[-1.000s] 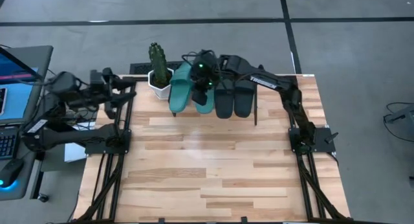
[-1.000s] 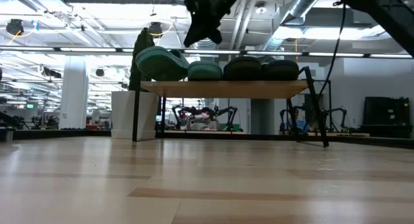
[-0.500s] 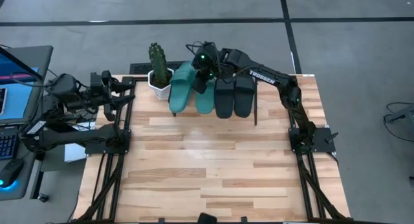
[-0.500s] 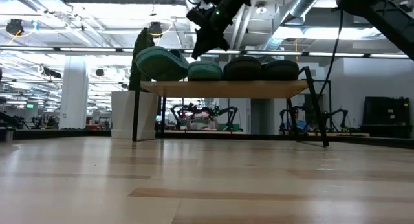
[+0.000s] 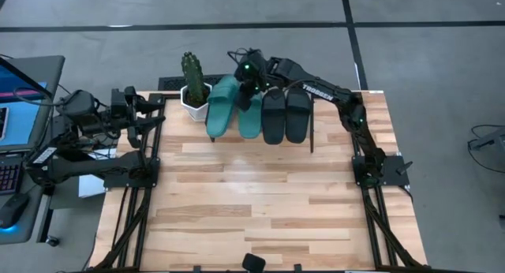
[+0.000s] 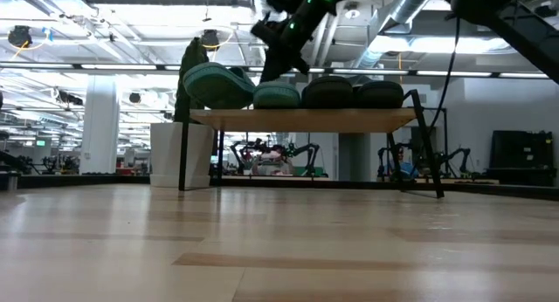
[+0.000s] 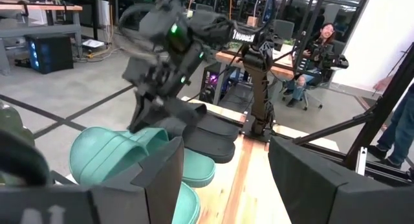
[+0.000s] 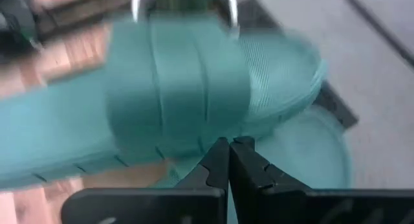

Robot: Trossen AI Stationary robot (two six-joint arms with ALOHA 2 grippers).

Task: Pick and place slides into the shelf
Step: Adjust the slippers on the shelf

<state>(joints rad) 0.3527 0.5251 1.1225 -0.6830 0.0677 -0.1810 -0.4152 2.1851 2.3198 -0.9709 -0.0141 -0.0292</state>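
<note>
My left gripper [image 5: 158, 107] waits off the table's [image 5: 260, 202] left edge, at the far corner. Its fingers [image 7: 158, 179] stand well apart with nothing between them, aimed across toward the shelf [image 6: 301, 119].

Just right of it at the far edge stands a cactus [image 5: 192, 69] in a white pot [image 5: 195, 99]. Touching the pot's right side begins the row of four slides on the shelf top. The leftmost teal slide [image 5: 221, 106] lies tilted up on its side, leaning slightly; in the low view it [image 6: 214, 84] rises higher than the rest. The second teal slide [image 5: 250, 119] lies flat beside it, then the two black slides [image 5: 273, 117] [image 5: 297, 115] side by side, all with toes toward the far edge of the shelf.

My right gripper [image 5: 248, 91] reaches from the right base across the black slides and hangs over the far end of the two teal ones, above the shelf top. In the low view it [image 6: 272, 66] sits just over the second teal slide, angled downward. Its fingertips [image 8: 217, 160] are pressed together and hold nothing; from the wrist camera the strap of a teal slide [image 8: 187, 101] fills the space just ahead of them. I cannot tell whether the tips touch the slide.
</note>
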